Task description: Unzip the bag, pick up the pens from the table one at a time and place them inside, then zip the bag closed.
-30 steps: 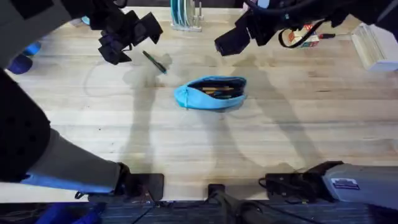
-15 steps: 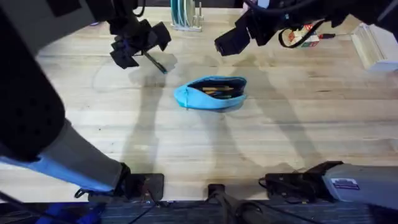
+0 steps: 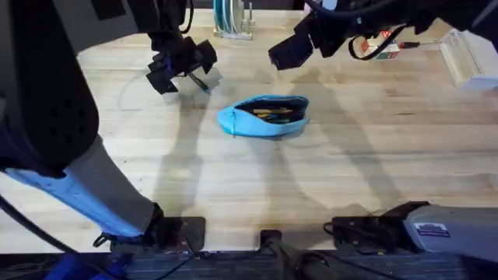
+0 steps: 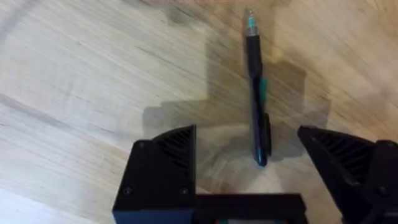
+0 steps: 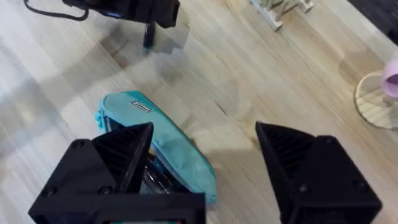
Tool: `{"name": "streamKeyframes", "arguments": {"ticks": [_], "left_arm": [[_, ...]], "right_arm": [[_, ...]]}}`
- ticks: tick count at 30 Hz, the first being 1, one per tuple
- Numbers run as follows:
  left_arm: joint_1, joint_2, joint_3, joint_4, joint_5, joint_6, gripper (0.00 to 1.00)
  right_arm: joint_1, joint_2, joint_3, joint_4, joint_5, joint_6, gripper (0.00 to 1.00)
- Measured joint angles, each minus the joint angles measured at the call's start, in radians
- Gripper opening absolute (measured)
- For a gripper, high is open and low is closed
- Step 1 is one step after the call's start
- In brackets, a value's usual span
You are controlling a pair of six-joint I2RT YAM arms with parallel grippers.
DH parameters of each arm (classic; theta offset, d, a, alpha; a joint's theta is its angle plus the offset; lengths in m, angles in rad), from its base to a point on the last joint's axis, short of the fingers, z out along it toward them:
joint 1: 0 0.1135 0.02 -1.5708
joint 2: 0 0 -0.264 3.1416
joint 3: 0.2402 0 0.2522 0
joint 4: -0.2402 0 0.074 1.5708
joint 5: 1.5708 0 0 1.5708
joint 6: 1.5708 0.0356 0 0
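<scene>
A thin dark pen (image 4: 256, 93) with green accents lies on the table (image 3: 156, 155), in line with the gap of my open left gripper (image 4: 249, 158). From overhead the left gripper (image 3: 185, 68) hovers over that pen (image 3: 201, 84) at the back left. The light-blue bag (image 3: 264, 117) lies mid-table with its zipper open and thin items showing inside. My right gripper (image 3: 286, 53) hangs open above and behind the bag. In the right wrist view, the bag (image 5: 168, 143) sits below the spread fingers (image 5: 118, 155).
A white rack (image 3: 233, 19) stands at the back edge. A white box (image 3: 467, 58) and a small red-and-white item (image 3: 381, 43) sit at the back right. A pink object (image 5: 392, 78) rests on a round stand. Bare wood lies in front of the bag.
My left gripper has moved right and closer to the pen, now over it. The right arm and the bag have not moved.
</scene>
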Motion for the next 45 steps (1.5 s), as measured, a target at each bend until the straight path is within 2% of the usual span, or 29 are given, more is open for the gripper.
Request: {"name": "streamKeyframes", "arguments": {"ticks": [18, 25, 37, 45], "left_arm": [[-0.009, 0.034, 0.013, -0.021, -0.034, -0.004, 0.978], [-0.007, 0.037, 0.013, -0.035, -0.058, -0.007, 0.671], [-0.006, 0.039, 0.014, -0.031, -0.070, -0.010, 0.069], [-0.006, 0.039, 0.015, -0.030, -0.070, -0.010, 0.058]], "right_arm": [[0.000, 0.000, 0.000, 0.000, 0.000, 0.000, 0.998], [0.000, 0.000, 0.000, -0.001, 0.000, 0.000, 0.997], [0.000, 0.000, 0.000, -0.001, 0.000, 0.000, 0.997], [0.000, 0.000, 0.000, -0.001, 0.000, 0.000, 0.997]]}}
